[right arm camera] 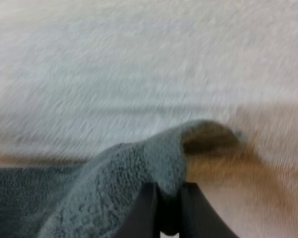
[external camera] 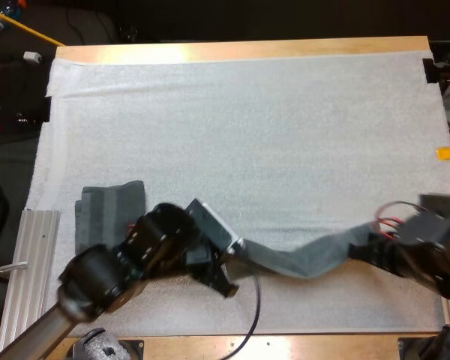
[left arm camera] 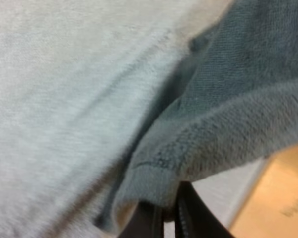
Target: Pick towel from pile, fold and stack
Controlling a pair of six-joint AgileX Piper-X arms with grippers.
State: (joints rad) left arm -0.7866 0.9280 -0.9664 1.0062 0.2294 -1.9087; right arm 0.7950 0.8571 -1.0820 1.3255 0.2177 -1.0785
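Nearest to me, at the front part of the mat (external camera: pixel 247 135), both arms hold one towel (external camera: pixel 307 259) between them. In the left wrist view, my left gripper (left arm camera: pixel 169 199) is clenched on a hemmed corner of the towel, and the cloth is pressed between the two black fingers. In the right wrist view, my right gripper (right arm camera: pixel 170 192) grasps another edge in the same way, with the cloth bunched over the fingertips. From the high view, the towel runs as a narrow grey band from one gripper to the other and sags in the middle. I cannot tell if the middle touches the mat.

A little farther, to the left of my left arm, the stack (external camera: pixel 111 214) lies on the mat, folded, near the towel but apart from it. Beyond it the mat is bare up to the far edge of the table (external camera: pixel 247 51).

I judge that the picking is done and the step in hand is to spread the towel before the fold. The next move calls for both arms to travel together away from me and keep the band stretched, so the cloth lies flat on the free mat. The grips must not loosen before that, or a corner will slip and the towel will crumple.
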